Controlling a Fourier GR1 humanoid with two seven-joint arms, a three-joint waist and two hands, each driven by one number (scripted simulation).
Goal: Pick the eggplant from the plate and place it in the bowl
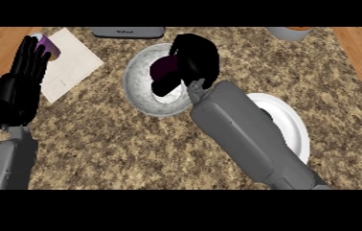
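Observation:
A dark purple eggplant (164,68) shows over the grey speckled bowl (140,84) in the middle of the counter. My right hand (194,57) is over the bowl with its fingers curled round the eggplant, hiding much of it. The white plate (290,122) lies to the right, partly covered by my right forearm, with nothing on its visible part. My left hand (25,79) rests open at the left edge, fingers up.
A white napkin (67,64) with a purple cup (48,45) lies at the back left. A grey appliance (127,31) stands at the back edge. Another container (290,32) sits at the back right.

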